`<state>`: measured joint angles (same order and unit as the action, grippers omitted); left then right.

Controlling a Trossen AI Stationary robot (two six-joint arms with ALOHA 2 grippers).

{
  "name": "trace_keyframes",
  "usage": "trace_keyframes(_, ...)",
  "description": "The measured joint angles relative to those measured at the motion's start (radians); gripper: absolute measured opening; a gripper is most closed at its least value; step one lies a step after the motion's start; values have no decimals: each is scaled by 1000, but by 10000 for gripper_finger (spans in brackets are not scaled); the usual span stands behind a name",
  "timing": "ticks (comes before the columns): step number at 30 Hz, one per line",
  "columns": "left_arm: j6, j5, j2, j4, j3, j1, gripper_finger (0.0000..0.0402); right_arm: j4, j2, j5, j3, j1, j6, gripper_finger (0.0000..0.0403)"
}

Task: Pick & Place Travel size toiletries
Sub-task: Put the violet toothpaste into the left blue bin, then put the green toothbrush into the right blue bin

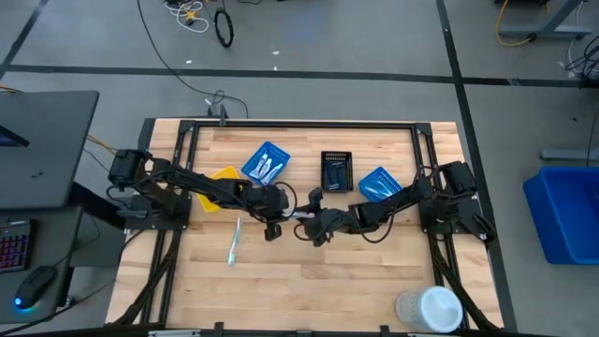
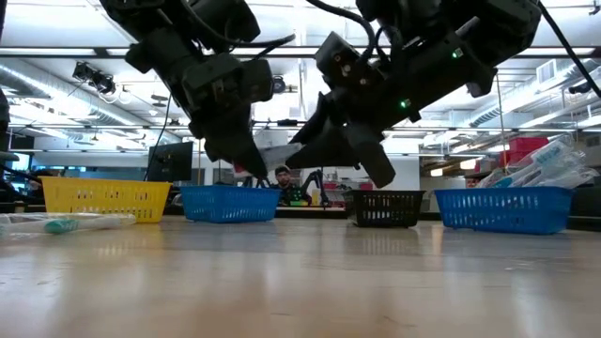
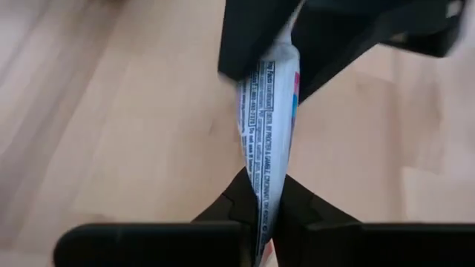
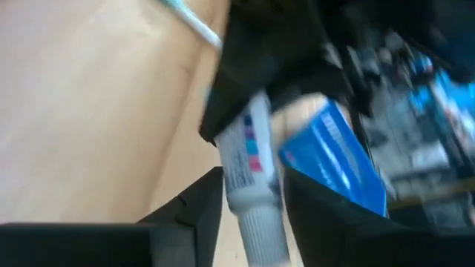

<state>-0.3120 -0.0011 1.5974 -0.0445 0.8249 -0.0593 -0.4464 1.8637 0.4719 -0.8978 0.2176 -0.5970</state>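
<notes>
Above the wooden table (image 1: 309, 281) — toothpaste tube (image 3: 269, 126) between both claws.

The wooden counter (image 1: 309, 281) stood on a grey floor (image 1: 356, 47) crossed by dark tape lines, with loose cables (image 1: 201, 19) lying on it. A blue crate (image 1: 566, 211) sat at one side, a keyboard (image 1: 11, 251) and mouse (image 1: 36, 281) at the other. Ceiling strip lights (image 2: 56, 113) ran overhead.
</notes>
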Motion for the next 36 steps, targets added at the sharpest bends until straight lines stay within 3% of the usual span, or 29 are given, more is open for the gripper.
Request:
trace_keyframes(6,-4,-140,-31,-81,0,0,16,173,0,234,0,-7,184,196)
trace_keyframes(12,-30,-366,-142,-214,0,46,25,338,0,178,0,-26,451,236)
trace_keyframes(16,-120,-471,-186,-318,1,147,20,375,0,83,0,-27,564,248)
trace_keyframes(25,-122,-347,-121,-326,1,366,49,299,0,-100,0,-27,582,233)
trace_keyframes(32,-105,-309,-74,-332,0,398,90,295,0,-214,0,-27,566,219)
trace_keyframes(36,-76,-305,-81,-357,18,392,111,282,0,-221,0,-27,562,218)
